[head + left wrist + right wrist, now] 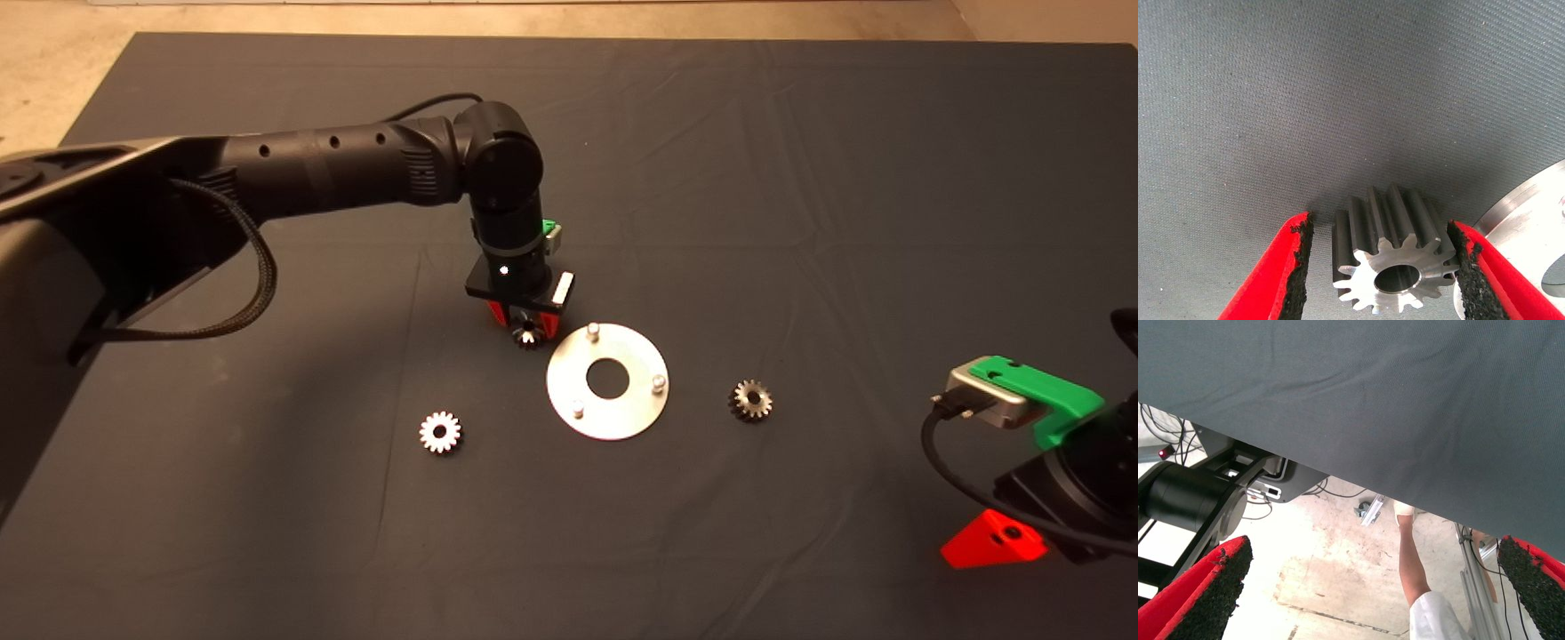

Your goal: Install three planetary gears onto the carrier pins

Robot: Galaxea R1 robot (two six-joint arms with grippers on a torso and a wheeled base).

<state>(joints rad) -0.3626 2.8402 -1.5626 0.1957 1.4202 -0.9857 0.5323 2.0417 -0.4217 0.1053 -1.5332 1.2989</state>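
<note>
Currently the left gripper (526,325) is down at the dark grey fabric mat (800,178), its red fingers with black foam pads (1300,267) closed on a small silvery-grey steel spur gear (1395,263). One pad touches the teeth on the disc side; the other touches them on the opposite side. Now a pinch.

Step in hand, as I judge it: closing on the first gear. To do it well:
- centre the gear between the pads so both meet tooth tips together, otherwise it will skate on the cloth
- grip low on the tooth band, keeping the bore clear for the pin
- lift straight, since the flat shiny round metal disc (607,380) lies just beside and a nudge would shift it.

Materials: gear is machined metal, pointed teeth, smooth bright face, round centre hole. Pads are coarse, crumbly foam, good bite on teeth. Mat is woven, slightly wrinkled. Disc is polished, with a centre hole and three short silver cylindrical pins (592,331) in a triangle, all bare.

Two further gears lie flat on the mat: one (440,432) left of the disc, one (751,399) right of it.

Right gripper (991,540) parked at lower right edge, fingers wide apart, holding nothing.
</note>
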